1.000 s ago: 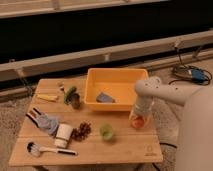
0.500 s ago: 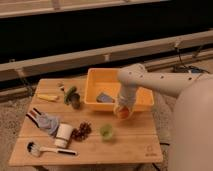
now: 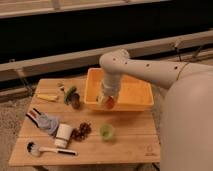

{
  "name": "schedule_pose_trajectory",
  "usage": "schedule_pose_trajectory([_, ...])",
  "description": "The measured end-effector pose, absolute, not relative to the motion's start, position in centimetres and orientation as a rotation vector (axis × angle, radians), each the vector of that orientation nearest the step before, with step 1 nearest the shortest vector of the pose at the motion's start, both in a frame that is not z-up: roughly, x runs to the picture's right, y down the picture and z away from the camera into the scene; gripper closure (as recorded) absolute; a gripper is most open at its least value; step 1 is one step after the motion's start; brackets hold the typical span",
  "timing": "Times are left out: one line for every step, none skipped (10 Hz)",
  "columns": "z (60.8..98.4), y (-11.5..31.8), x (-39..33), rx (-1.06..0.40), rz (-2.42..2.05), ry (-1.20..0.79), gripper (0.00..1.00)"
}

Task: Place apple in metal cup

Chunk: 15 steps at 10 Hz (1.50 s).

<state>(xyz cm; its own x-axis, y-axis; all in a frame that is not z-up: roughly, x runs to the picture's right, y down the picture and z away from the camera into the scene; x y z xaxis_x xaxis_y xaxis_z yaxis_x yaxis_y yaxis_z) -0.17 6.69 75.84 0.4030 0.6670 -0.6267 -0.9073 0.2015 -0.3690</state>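
The apple, reddish-orange, is held in my gripper at the front left edge of the yellow bin, above the table. The gripper hangs from the white arm that reaches in from the right. The metal cup, a short dark cylinder, stands on the wooden table to the left of the gripper, near the bin's left corner. The apple is apart from the cup, to its right.
A white paper cup stands front left, with a dark grape cluster beside it and a small green cup in the middle front. A cloth, a spoon, a yellow item and a green item lie at the left.
The gripper with the apple has moved left, from the table's right side to the bin's front left edge. The arm now crosses over the bin.
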Motion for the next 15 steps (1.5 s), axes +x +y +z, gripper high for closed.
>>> schedule_pose_trajectory([76.0, 6.7, -1.9, -0.794, 1.096, 0.341, 1.0])
schedule_pose_trajectory([76.5, 6.8, -4.1, -0.797, 1.062, 0.307, 1.0])
schedule_pose_trajectory([76.8, 6.7, -5.9, -0.792, 1.043, 0.283, 1.0])
schedule_pose_trajectory([77.2, 6.5, -7.0, -0.777, 1.035, 0.266, 1.0])
schedule_pose_trajectory([77.6, 6.1, -9.1, -0.748, 1.021, 0.232, 1.0])
schedule_pose_trajectory([77.6, 5.7, -10.5, -0.731, 1.01, 0.205, 1.0])
schedule_pose_trajectory([77.8, 5.2, -12.2, -0.709, 0.995, 0.172, 1.0])
schedule_pose_trajectory([78.0, 4.8, -13.5, -0.691, 0.982, 0.143, 1.0])
schedule_pose_trajectory([78.3, 4.4, -14.5, -0.673, 0.972, 0.115, 1.0])
schedule_pose_trajectory([78.6, 4.1, -14.8, -0.664, 0.971, 0.103, 1.0])
schedule_pose_trajectory([79.3, 4.0, -15.1, -0.662, 0.972, 0.085, 1.0])
schedule_pose_trajectory([80.1, 3.8, -15.1, -0.659, 0.974, 0.072, 1.0])
schedule_pose_trajectory([80.7, 3.6, -15.3, -0.659, 0.978, 0.058, 1.0])
schedule_pose_trajectory([81.2, 3.5, -15.7, -0.661, 0.975, 0.044, 1.0])
schedule_pose_trajectory([81.5, 3.5, -16.0, -0.661, 0.972, 0.034, 1.0])
